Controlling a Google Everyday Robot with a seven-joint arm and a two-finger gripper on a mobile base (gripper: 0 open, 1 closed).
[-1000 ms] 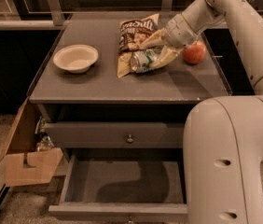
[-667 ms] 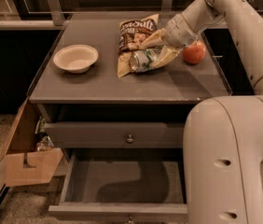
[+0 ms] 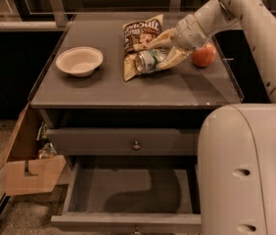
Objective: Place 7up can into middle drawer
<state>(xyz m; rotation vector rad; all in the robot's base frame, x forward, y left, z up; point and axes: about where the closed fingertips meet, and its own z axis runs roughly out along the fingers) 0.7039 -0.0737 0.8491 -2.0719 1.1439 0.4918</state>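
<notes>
The 7up can (image 3: 149, 61) lies on its side on the cabinet top (image 3: 103, 87), resting against the brown and tan snack bag (image 3: 140, 33). My gripper (image 3: 156, 55) reaches in from the right and is closed, with one finger above the can and one at its lower right side. The can rests on the surface. The middle drawer (image 3: 128, 192) is pulled out below the cabinet, with its grey floor bare and its small knob (image 3: 137, 229) at the front edge.
A red apple (image 3: 204, 55) sits just right of the gripper. A white bowl (image 3: 79, 60) stands at the left. A closed drawer front with a knob (image 3: 136, 145) is above the open drawer. A cardboard box (image 3: 28, 168) stands on the floor at left. My arm's large body (image 3: 245, 170) fills the lower right.
</notes>
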